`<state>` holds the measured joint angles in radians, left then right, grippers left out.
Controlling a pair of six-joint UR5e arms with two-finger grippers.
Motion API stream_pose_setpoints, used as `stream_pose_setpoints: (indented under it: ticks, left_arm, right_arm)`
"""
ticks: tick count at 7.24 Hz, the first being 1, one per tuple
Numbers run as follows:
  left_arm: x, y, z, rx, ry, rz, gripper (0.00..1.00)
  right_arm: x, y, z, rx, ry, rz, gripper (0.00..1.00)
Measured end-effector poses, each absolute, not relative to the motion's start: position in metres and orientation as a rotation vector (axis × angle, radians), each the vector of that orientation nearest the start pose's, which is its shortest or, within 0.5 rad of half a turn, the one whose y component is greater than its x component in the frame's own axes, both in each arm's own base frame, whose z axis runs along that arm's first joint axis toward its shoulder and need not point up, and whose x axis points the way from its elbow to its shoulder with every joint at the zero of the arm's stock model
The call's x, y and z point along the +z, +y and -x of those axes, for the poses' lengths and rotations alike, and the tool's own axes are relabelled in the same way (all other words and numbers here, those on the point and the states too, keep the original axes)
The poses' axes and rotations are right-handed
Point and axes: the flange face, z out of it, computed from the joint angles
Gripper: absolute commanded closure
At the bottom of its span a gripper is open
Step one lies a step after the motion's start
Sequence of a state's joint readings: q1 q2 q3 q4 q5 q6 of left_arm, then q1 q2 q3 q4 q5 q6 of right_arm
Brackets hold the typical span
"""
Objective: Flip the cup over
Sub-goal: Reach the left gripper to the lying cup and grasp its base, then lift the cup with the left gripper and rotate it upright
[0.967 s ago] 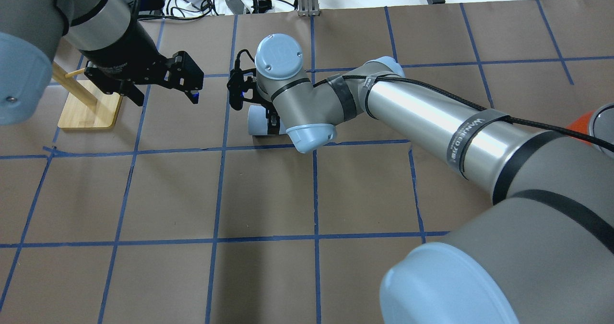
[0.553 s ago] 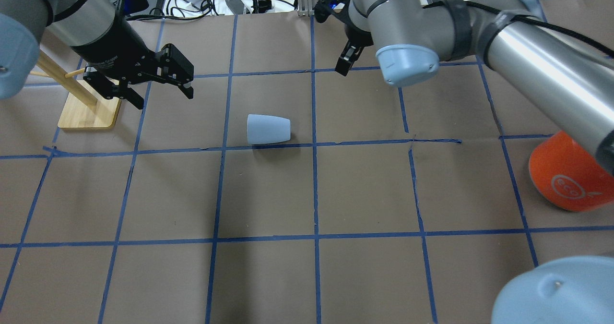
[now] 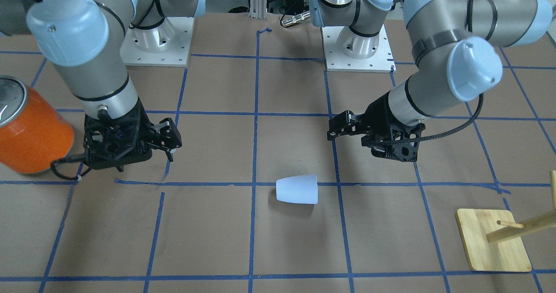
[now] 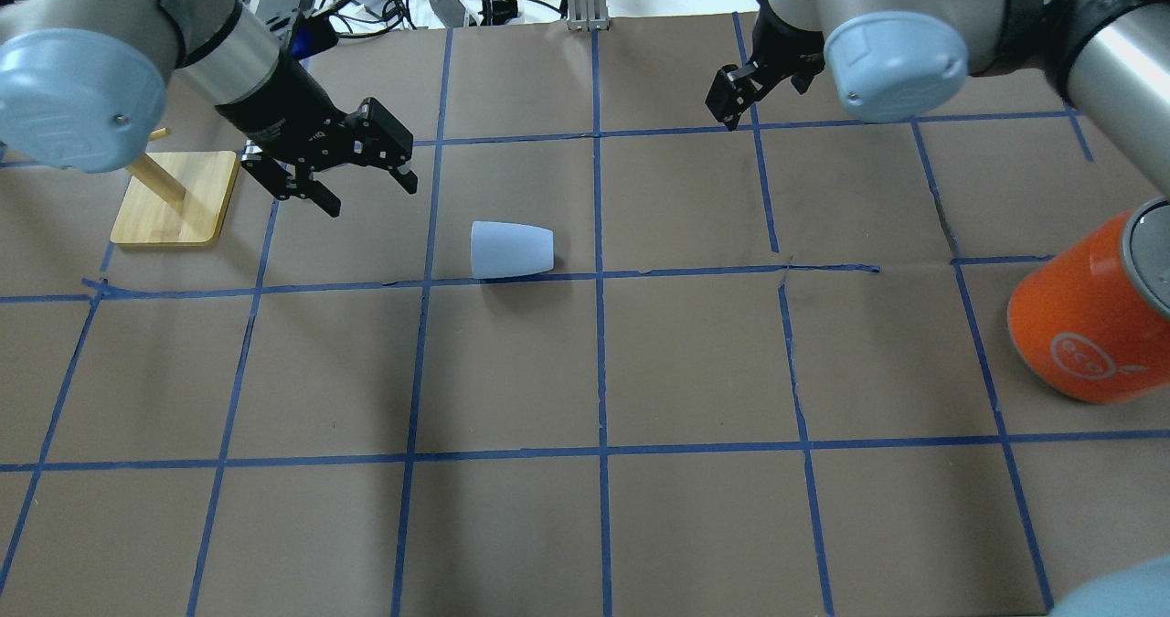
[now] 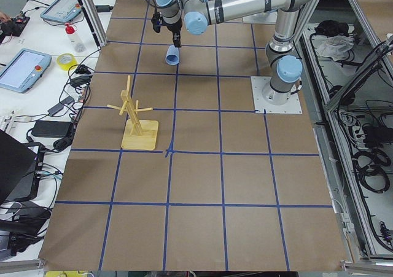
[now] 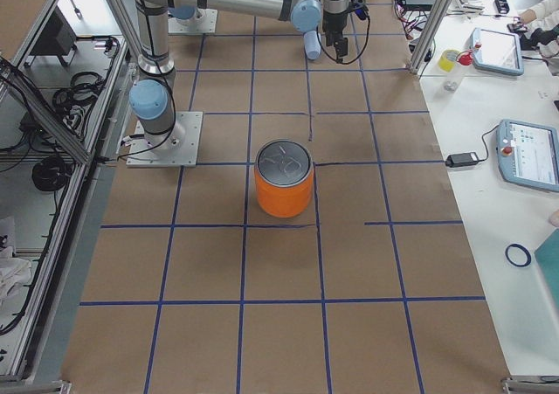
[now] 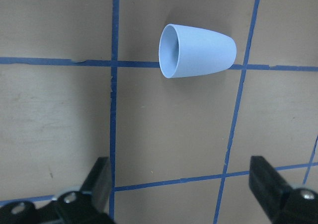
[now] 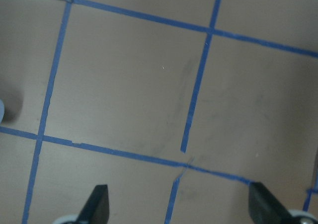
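The pale lavender-blue cup (image 4: 512, 249) lies on its side on the brown table, also in the front view (image 3: 297, 189). Its open rim faces my left gripper, as the left wrist view (image 7: 197, 57) shows. My left gripper (image 4: 366, 195) is open and empty, hovering a short way to the left of the cup and beyond it; its fingers (image 7: 99, 182) spread wide. My right gripper (image 4: 727, 105) is open and empty, far from the cup at the back right; the right wrist view shows bare table between its fingers (image 8: 99, 206).
A large orange can (image 4: 1088, 324) with a silver top stands at the right edge. A wooden peg stand (image 4: 174, 198) sits at the left, behind my left arm. Blue tape lines grid the table. Cables and gear lie beyond the far edge.
My right arm, which was over the cup, has pulled away to the far right. The cup stays lying in place. My left gripper has shifted slightly right, towards the cup.
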<state>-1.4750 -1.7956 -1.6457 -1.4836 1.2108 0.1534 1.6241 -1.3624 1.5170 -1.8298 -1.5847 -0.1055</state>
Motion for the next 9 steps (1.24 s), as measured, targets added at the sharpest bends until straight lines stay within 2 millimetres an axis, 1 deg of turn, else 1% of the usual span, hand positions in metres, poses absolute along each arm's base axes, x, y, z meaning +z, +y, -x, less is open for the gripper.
stream_pose_setpoints:
  ticks: [1, 2, 4, 5, 6, 7, 8, 9]
  left_arm:
    - [0.321, -0.573, 0.117, 0.326, 3.555, -0.137, 0.00]
    - [0.295, -0.587, 0.118, 0.332, 3.586, -0.193, 0.00]
    - [0.241, -0.611, 0.122, 0.350, 3.668, -0.202, 0.00]
    - [0.220, -0.617, 0.127, 0.376, 3.742, -0.174, 0.00]
    - [0.203, -0.622, 0.132, 0.409, 3.810, -0.134, 0.03]
    - [0.191, -0.623, 0.136, 0.442, 3.853, -0.098, 0.61]
    - [0.184, -0.623, 0.140, 0.467, 3.904, -0.055, 1.00]
    - [0.183, -0.624, 0.143, 0.476, 3.953, -0.009, 1.00]
  right_arm:
    - [0.444, -0.562, -0.158, -0.129, 3.173, 0.069, 0.00]
    - [0.451, -0.555, -0.157, -0.119, 3.182, -0.028, 0.00]
    - [0.454, -0.551, -0.158, -0.105, 3.174, -0.082, 0.00]
    - [0.456, -0.550, -0.156, -0.105, 3.164, -0.095, 0.00]
    - [0.461, -0.546, -0.156, -0.104, 3.158, -0.098, 0.00]
    - [0.464, -0.542, -0.156, -0.094, 3.159, -0.096, 0.00]
    - [0.466, -0.539, -0.157, -0.091, 3.162, -0.093, 0.00]
    - [0.467, -0.539, -0.157, -0.091, 3.158, -0.092, 0.00]
